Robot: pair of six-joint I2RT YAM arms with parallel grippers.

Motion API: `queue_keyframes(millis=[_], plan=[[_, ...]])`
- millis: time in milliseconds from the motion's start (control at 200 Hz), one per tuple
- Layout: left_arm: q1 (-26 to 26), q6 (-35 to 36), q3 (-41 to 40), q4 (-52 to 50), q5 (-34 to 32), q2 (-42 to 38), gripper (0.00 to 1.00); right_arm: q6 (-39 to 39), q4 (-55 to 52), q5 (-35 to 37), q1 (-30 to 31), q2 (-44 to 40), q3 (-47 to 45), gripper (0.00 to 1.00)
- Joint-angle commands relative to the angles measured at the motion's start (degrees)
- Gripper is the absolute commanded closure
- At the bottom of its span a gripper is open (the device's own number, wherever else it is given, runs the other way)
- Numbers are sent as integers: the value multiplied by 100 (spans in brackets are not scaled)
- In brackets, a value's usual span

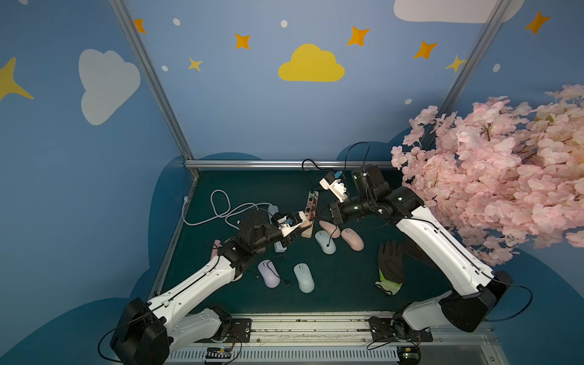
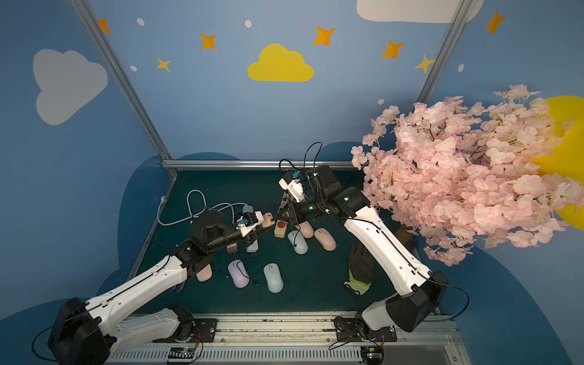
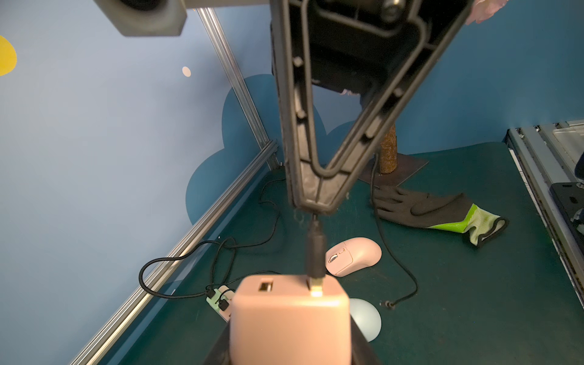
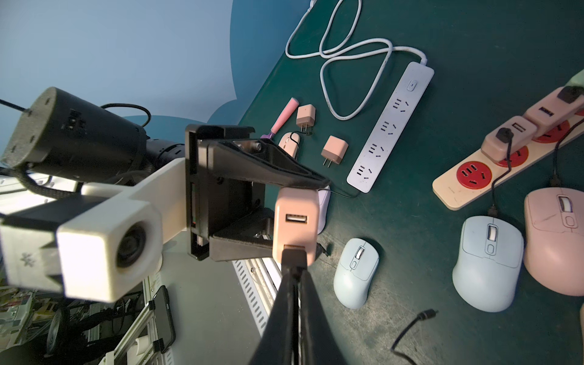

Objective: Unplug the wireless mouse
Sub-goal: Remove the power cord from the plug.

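- Dark green felt table mat (image 1: 347,297): work surface; the action takes place above it, between my arms.
- My left gripper (image 4: 297,215): clamped on the pink square plastic charger block (image 3: 289,319), bracing it off the mat.
- My right gripper (image 3: 313,207): jaws together, pinching the cable end of the black USB plug (image 3: 315,252).
- Pale blue oval wireless mouse (image 1: 304,278): lies on the mat, well apart from both grippers; which mouse this cable serves I cannot tell.
- Black USB plug: seated in the charger's port, metal tongue partly showing.
- Step in hand: extraction. Next move calls for a straight pull along the port's axis while my left holds firm.
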Motion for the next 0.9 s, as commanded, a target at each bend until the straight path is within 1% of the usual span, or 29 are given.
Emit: queue_keyframes(millis=[0, 175, 330, 566, 766, 891], plan=[[30, -84, -6, 158, 26, -33, 96, -37, -38, -157, -12, 115, -69, 90], [34, -100, 8, 172, 30, -13, 96, -15, -6, -227, -17, 101, -114, 91], [32, -113, 17, 161, 13, 4, 96, -3, 67, -222, -16, 27, -214, 100], [44, -86, -45, 117, -5, 4, 96, 89, 287, -187, -21, 25, -272, 100], [164, 59, -97, -198, 242, -62, 97, 157, 410, -177, -82, 8, -232, 100], [309, 186, -110, -443, 384, -119, 97, 155, 377, -339, -246, -47, -177, 100]])
